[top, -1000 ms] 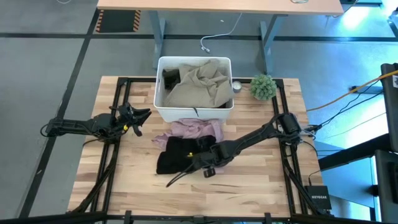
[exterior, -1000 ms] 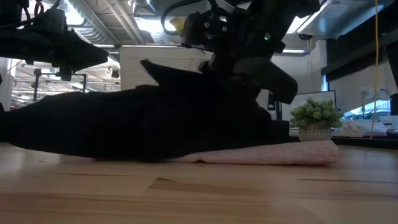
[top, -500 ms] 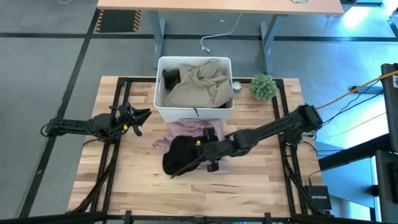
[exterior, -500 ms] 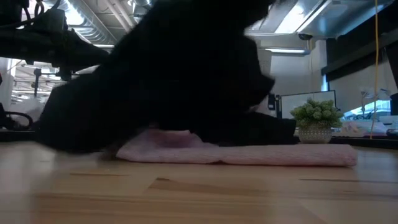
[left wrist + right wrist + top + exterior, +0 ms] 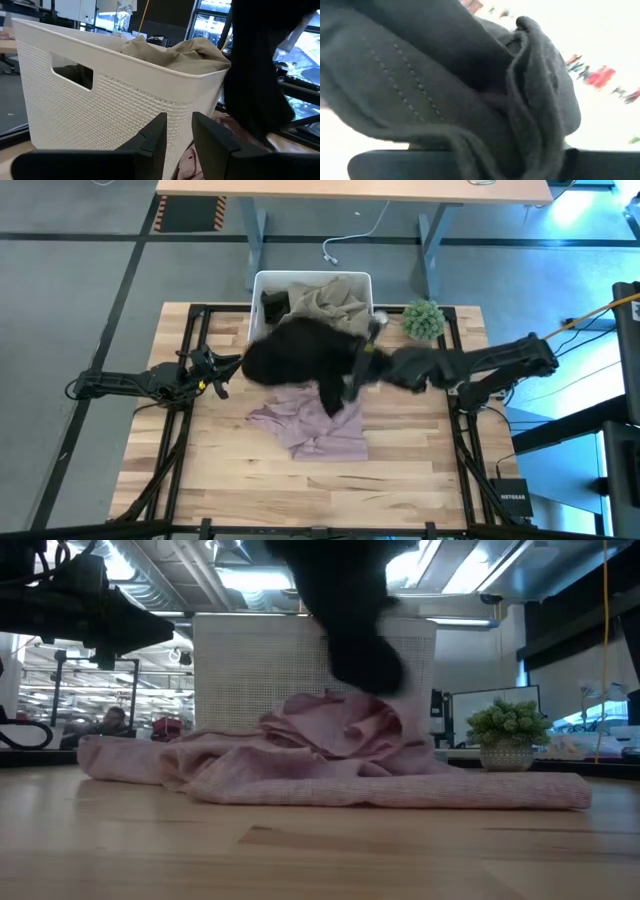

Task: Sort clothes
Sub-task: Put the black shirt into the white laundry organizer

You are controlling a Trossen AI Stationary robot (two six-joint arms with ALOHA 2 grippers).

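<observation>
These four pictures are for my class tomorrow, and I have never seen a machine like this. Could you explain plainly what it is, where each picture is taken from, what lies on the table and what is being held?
It is a robot with two dark jointed arms at a wooden table, each ending in a two-finger gripper. One picture looks straight down from above, one looks level across the table top, and two come from cameras on the arms' wrists.

On the table stand a white tub holding a beige garment and a small green plant. A pink garment lies spread in front of the tub.

The right gripper holds a black garment in the air by the tub's front edge; that cloth fills its wrist picture. The left gripper waits at the table's left side, fingers slightly apart, holding nothing.
</observation>
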